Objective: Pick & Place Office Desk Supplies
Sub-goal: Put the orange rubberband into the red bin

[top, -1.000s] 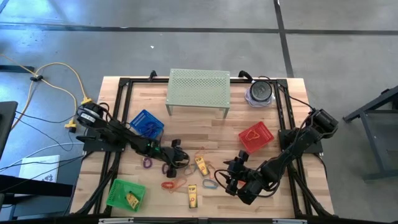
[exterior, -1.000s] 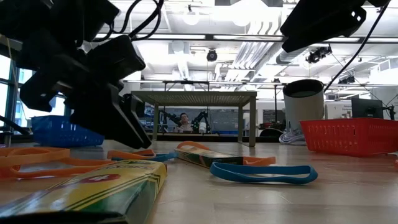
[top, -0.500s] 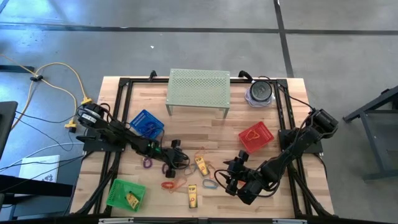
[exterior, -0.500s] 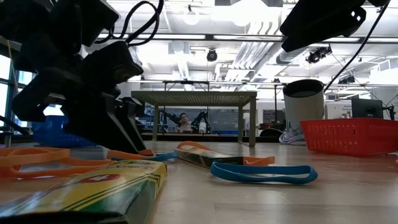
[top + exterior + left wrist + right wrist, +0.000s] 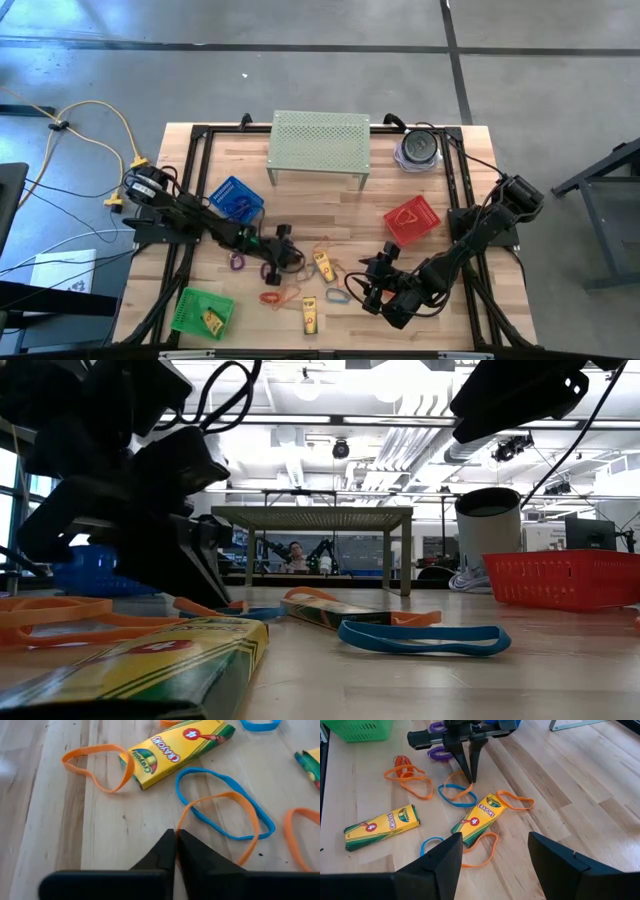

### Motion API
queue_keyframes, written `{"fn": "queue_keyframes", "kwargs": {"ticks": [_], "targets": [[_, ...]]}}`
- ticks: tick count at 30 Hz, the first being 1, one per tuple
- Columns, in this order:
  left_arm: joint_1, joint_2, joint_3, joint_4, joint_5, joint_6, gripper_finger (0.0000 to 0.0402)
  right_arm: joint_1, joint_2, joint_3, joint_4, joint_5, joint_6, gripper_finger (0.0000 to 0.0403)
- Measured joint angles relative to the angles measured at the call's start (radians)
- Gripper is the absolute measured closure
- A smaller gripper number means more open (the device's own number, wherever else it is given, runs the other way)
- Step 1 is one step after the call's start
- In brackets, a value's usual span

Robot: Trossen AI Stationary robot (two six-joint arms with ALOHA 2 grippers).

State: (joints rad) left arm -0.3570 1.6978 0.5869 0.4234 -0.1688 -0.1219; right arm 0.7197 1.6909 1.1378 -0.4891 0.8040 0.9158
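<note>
- Your left pincer [image 5: 175,836] is down at the table [image 5: 330,205] near its middle, fingers pressed together with their tips pinching an orange band [image 5: 235,815] at the loop's end.
- That orange band lies across a blue band [image 5: 210,780]; both lie flat on the wood just in front of the left fingers [image 5: 192,857].
- In the right wrist view you see the same left pincer [image 5: 468,775] slanting down, tips together at the edge of the crossed blue and orange loops [image 5: 456,792].
- Your right pincer [image 5: 372,283] sits near the front of the table toward the right side, its fingers [image 5: 440,865] spread wide apart with nothing between them.
- One yellow crayon box [image 5: 175,747] lies just beyond the crossed bands, with another orange loop [image 5: 100,765] touching its end.
- A second crayon box [image 5: 381,827] lies apart toward the front edge, with a red and orange tangle [image 5: 406,767] near it and purple loops [image 5: 440,752] behind the left pincer.
- More loops lie around the first box: an orange one [image 5: 516,800] beside it, another orange one [image 5: 482,850] and a small blue one [image 5: 431,844] at its near end.
- The green basket [image 5: 200,310] at the front left holds a yellow box; the blue basket [image 5: 236,197] and the red basket [image 5: 412,220] stand farther back, the pale green stand [image 5: 319,145] at the rear.
</note>
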Motion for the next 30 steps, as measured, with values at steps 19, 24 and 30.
{"fn": "queue_keyframes", "kwargs": {"ticks": [19,24,30], "targets": [[-0.072,-0.163,0.015,0.003,-0.124,0.089,0.0401,0.000,0.000,0.000,0.007,0.000,0.007,0.0188],[-0.088,-0.189,0.033,0.002,-0.259,0.125,0.0401,-0.004,0.000,-0.001,0.086,0.014,0.006,0.0188],[-0.094,-0.191,0.114,0.004,-0.338,0.093,0.0401,-0.031,0.000,-0.001,0.201,0.086,0.003,0.0188]]}}
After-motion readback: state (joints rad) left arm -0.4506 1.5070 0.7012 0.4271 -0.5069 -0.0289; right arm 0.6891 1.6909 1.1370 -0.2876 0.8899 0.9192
